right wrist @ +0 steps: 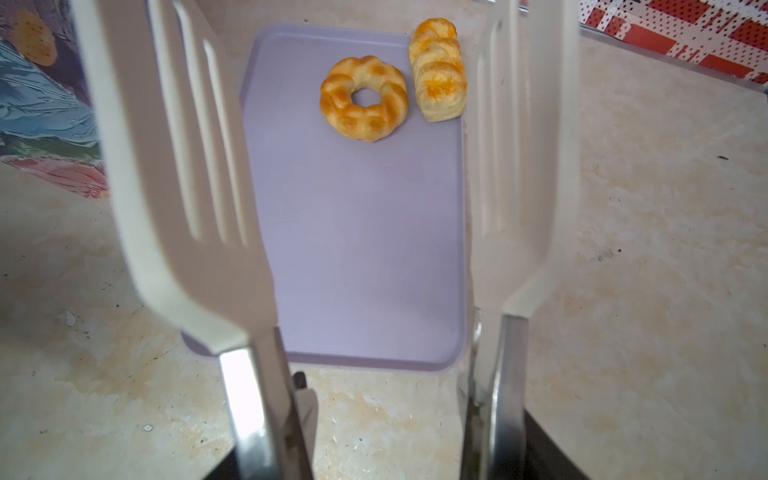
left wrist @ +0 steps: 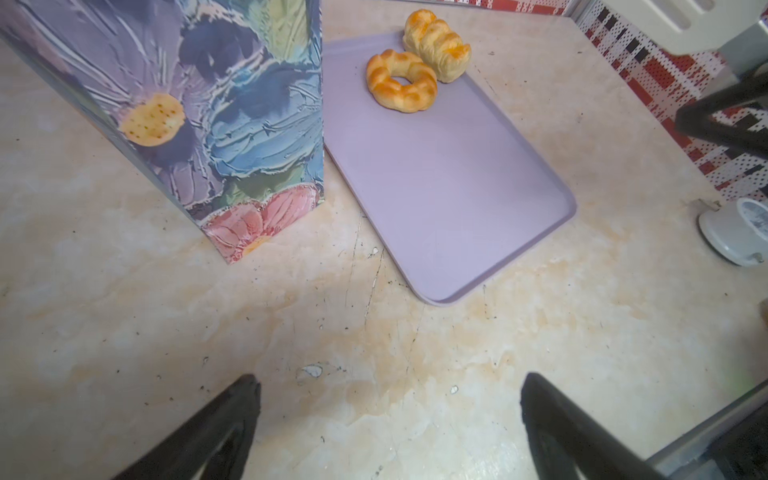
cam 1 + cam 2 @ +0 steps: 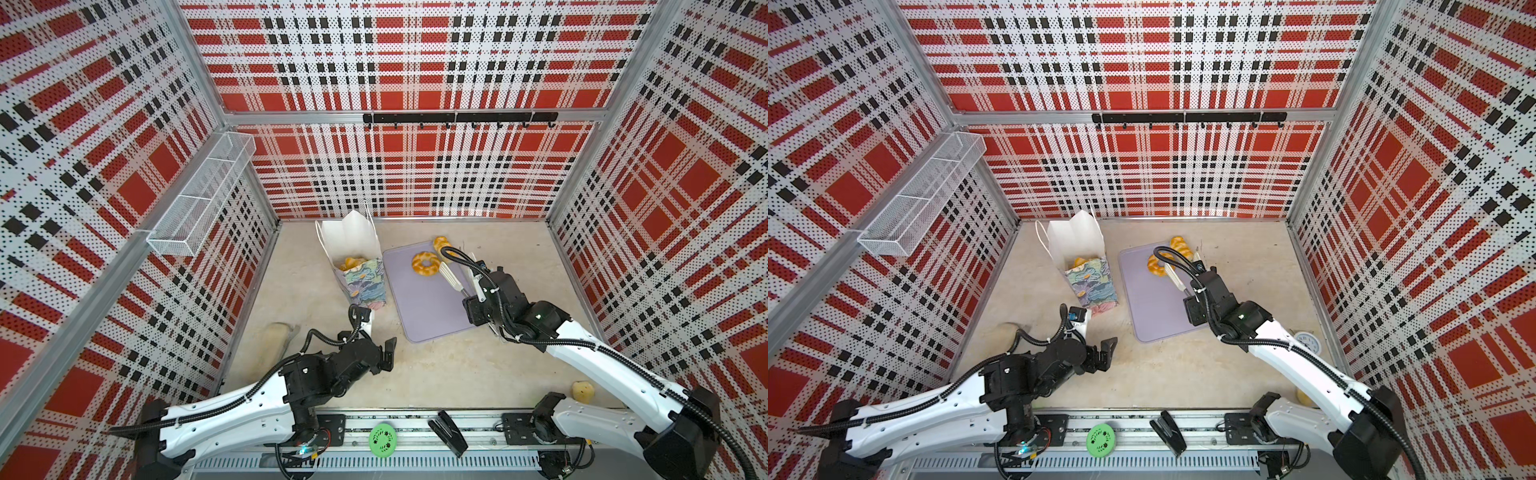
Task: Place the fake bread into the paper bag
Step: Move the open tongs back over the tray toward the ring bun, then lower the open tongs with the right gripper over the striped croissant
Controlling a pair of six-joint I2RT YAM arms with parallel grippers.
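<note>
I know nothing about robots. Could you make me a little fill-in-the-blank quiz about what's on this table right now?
1. ___ pastries rest on the lavender tray: a ring and a striped bun.
2. The right tool grips white ___ with slotted blades.
3. The left tool is open and holds ___.
4. In both top views the paper bag stands to the ___ of the tray.
Missing words: two; tongs; nothing; left.

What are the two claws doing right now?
Left claw: open, holding nothing.
Right claw: closed on tongs, whose blades are spread apart with nothing between them.
</note>
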